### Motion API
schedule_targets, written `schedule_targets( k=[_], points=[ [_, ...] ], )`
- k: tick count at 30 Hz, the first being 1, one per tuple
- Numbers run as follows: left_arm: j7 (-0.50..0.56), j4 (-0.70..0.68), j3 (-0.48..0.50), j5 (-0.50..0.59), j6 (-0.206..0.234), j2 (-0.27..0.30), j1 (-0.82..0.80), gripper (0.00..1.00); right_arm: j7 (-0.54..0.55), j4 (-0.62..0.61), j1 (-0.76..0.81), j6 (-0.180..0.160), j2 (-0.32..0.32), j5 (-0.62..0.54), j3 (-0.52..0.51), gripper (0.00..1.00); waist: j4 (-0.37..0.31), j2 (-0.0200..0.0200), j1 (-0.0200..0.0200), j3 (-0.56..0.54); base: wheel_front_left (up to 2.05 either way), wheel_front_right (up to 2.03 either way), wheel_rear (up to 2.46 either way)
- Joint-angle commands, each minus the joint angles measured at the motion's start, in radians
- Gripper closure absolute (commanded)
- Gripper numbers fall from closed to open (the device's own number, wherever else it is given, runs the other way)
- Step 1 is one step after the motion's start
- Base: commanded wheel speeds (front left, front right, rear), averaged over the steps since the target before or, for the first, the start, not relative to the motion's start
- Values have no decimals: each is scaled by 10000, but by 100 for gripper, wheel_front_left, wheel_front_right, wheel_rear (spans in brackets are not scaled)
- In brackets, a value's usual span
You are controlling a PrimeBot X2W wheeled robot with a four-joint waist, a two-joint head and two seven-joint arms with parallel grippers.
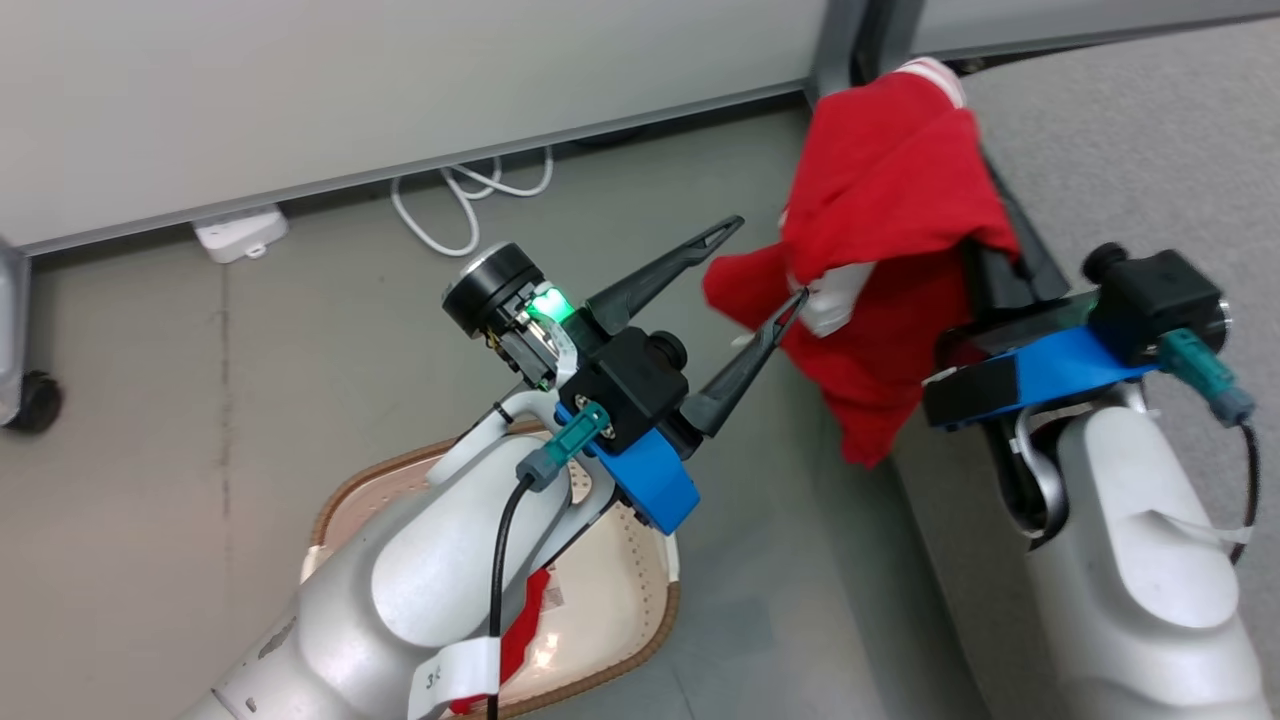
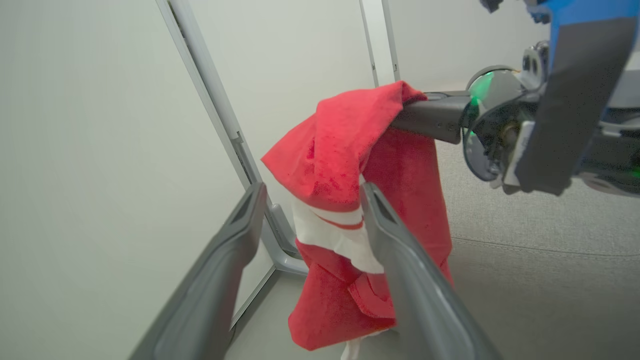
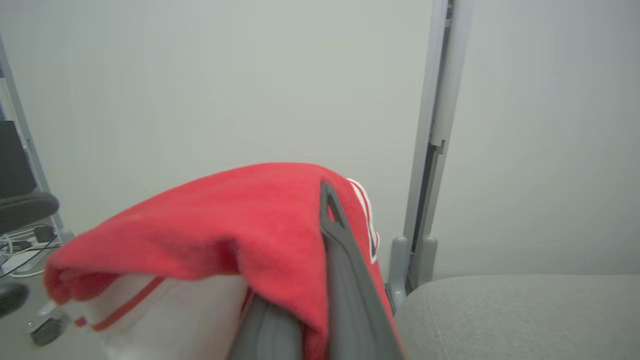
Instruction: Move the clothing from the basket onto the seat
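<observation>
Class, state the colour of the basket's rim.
The basket's rim is brown; best in the head view.

A white cord [image 1: 470, 205] is lying in loops on the grey floor [image 1: 300, 330], right by the pale wall [image 1: 400, 80]. A small white box [image 1: 240, 232] is sitting beside the cord, against the wall. A black wheel [image 1: 35, 400] is resting on the floor at the left edge. A grey post [image 1: 838, 45] is standing between two wall panels.
</observation>
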Motion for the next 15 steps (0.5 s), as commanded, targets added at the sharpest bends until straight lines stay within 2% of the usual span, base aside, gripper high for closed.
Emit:
schedule_targets(
  k=[1,9,15],
  points=[
    [-32,-57,-86,11,-5,79,97,0,-38,-214,-131,1,-25,-103,-367,100,-487,0,-1,258,0,0,0],
    [-33,-417,-468,-35,-5,189,211,0,-38,-969,275,3,-19,-307,-1970,100,-1458,0,-1,636,0,0,0],
    [-32,-670,-733,-7,-5,241,390,0,-38,-1466,630,1,-22,-347,-2925,100,-1925,0,-1,807,0,0,0]
  ],
)
